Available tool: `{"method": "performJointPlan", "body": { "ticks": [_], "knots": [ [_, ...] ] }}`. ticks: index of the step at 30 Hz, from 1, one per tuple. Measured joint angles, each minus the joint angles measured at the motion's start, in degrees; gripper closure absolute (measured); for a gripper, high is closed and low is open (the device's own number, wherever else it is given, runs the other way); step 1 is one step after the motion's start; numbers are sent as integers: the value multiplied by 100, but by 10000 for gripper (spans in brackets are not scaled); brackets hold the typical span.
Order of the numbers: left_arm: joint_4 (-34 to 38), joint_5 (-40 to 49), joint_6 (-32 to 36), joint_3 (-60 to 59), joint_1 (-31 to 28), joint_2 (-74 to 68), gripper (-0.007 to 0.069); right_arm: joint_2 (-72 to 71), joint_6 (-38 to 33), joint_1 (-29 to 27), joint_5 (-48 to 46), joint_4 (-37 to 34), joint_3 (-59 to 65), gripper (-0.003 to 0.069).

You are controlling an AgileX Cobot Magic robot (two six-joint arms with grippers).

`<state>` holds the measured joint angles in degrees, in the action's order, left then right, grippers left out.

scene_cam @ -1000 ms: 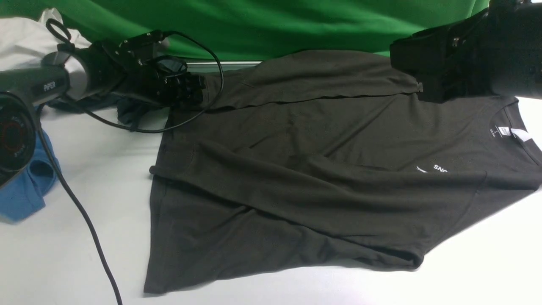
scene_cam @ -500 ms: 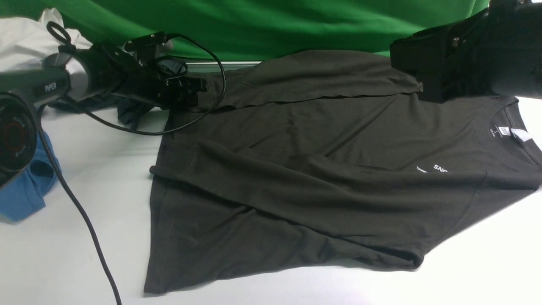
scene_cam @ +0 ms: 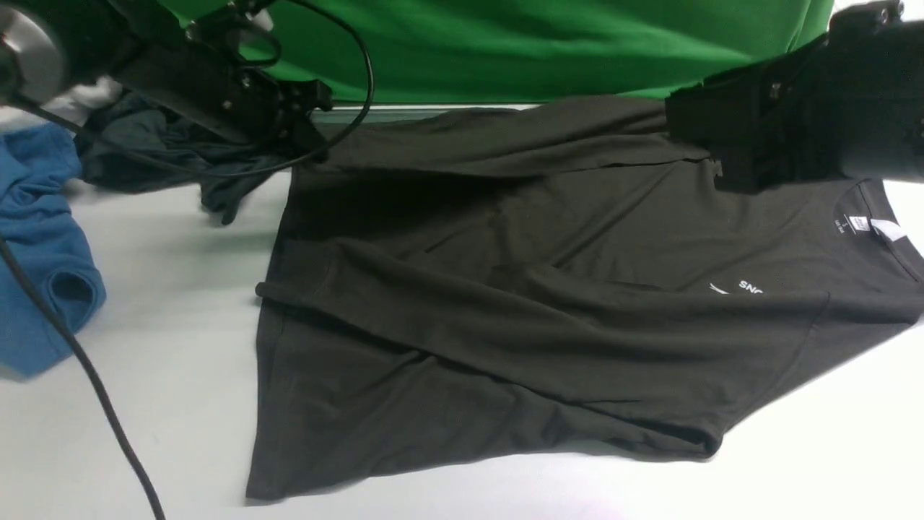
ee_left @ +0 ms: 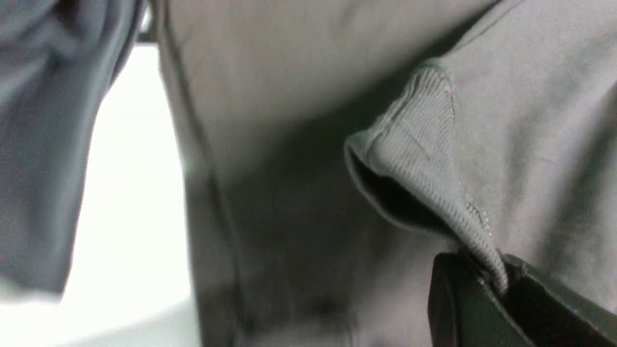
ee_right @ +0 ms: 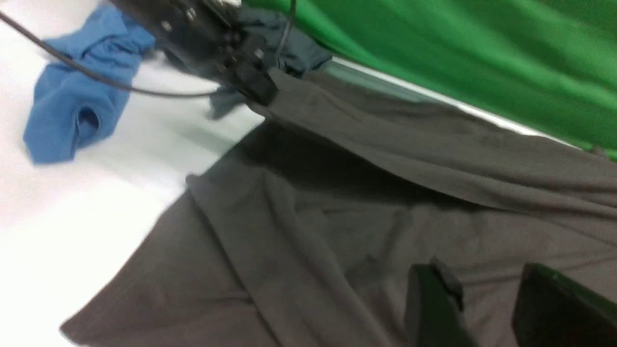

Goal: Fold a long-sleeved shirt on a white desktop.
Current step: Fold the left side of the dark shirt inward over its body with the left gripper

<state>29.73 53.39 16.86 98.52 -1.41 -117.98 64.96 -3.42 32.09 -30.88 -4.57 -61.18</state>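
Above the desk [scene_cam: 180, 404], the left gripper [ee_left: 499, 277] pinches the shirt's [scene_cam: 505, 318] cuff; the open right gripper [ee_right: 487, 284] is cropped, its arm [scene_cam: 808, 101] hiding cloth.

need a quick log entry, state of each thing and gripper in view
shirt: spread out, partly folded, far sleeve lifted at its cuff
left gripper: shut on the cuff
right gripper: open, empty
blue garment: crumpled
dark teal-grey garment: crumpled

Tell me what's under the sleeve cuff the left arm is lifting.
The shirt's own body, in shadow, lies beneath the raised cuff. Whatever lies under that layer is covered and can't be seen.
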Motion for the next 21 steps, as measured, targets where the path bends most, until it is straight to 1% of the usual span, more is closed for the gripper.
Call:
{"method": "performJointPlan", "body": {
  "ticks": [4, 8, 14, 17, 21],
  "knots": [
    [-201, 603, -111, 0, 0, 279, 583, 0, 0, 0, -304, 0, 0, 417],
    [-266, 925, -318, -64, 14, 536, 583, 0, 44, 0, -613, 0, 0, 417],
    [-305, 960, -465, -692, 209, 752, 583, 0, 128, 0, -865, 0, 0, 417],
    [-340, 827, -590, -1245, 373, 761, 583, -5, 129, 0, -903, 0, 0, 417],
    [-554, 658, -828, -1654, 444, 761, 575, -5, 134, 0, -921, 20, 0, 417]
  ]
}}
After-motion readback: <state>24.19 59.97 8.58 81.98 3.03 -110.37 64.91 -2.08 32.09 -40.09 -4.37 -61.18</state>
